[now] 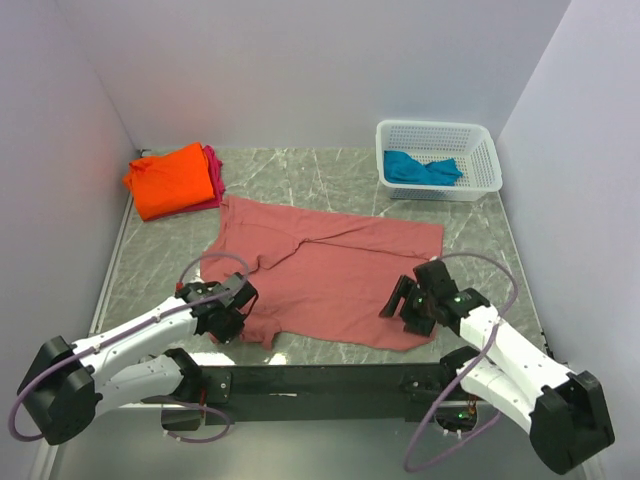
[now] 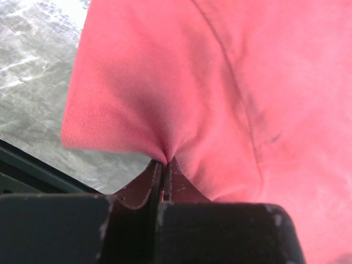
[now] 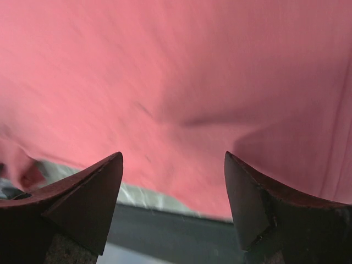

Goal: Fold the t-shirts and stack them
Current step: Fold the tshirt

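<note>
The salmon-pink t-shirt (image 1: 335,272) lies spread over the middle of the table. My left gripper (image 1: 232,322) is shut on its near left corner, the cloth (image 2: 181,99) bunched between the closed fingertips. My right gripper (image 1: 400,308) is open at the shirt's near right edge, its fingers (image 3: 93,190) apart above the cloth (image 3: 181,82), holding nothing. A folded orange t-shirt (image 1: 172,180) lies on a magenta t-shirt (image 1: 214,172) at the back left. A teal blue t-shirt (image 1: 420,168) lies in the basket.
The white mesh basket (image 1: 486,166) stands at the back right. White walls enclose the marble table (image 1: 150,270). The black base rail (image 1: 320,382) runs along the near edge, just below both grippers.
</note>
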Controlling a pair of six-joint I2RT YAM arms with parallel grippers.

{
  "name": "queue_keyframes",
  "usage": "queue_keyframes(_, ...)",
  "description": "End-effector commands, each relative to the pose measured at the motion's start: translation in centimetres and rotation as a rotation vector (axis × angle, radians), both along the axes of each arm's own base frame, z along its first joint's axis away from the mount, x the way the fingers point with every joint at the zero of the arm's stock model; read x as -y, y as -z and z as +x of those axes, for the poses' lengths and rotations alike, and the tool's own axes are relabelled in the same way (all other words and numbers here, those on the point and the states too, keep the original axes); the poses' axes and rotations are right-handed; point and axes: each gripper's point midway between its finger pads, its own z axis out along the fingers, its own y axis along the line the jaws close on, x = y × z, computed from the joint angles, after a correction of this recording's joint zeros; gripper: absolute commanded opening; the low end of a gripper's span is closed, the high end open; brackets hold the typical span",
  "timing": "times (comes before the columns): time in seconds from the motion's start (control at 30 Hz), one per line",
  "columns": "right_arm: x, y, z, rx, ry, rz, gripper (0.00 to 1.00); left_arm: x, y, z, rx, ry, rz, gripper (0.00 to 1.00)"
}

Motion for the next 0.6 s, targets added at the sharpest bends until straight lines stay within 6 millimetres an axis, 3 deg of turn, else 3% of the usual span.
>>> queue_keyframes(0.0, 0.1, 1.5, -4.4, -0.171, 0.060, 0.002, 0.80, 0.0, -1.6, 0.9, 0.046, 0.012, 0.012, 0.01)
queue_keyframes(0.13, -0.3, 2.1, -6.7, -0.226, 0.031, 0.005, 0.79, 0.2, -1.8, 0.9, 0.060, 0.018, -0.012, 0.01)
queue_keyframes(0.23, -1.0, 1.5, -6.3, -0.203, 0.029, 0.030, 0.78, 0.2, -1.7, 1.0, 0.076, 0.019, -0.025, 0.01)
queue_keyframes(0.37, -0.1, 0.5, -6.3, -0.196, 0.016, -0.034, 0.78, 0.3, -2.2, 1.4, 0.108, 0.020, -0.036, 0.01)
queue_keyframes(0.47, 0.5, 0.2, -7.4, -0.230, 0.014, -0.053, 0.79, 0.6, -2.3, 1.6, 0.117, 0.035, -0.046, 0.01)
queue_keyframes(0.57, 0.6, 1.2, -8.2, -0.259, 0.024, -0.046, 0.78, 0.6, -2.2, 1.6, 0.114, 0.040, -0.040, 0.01)
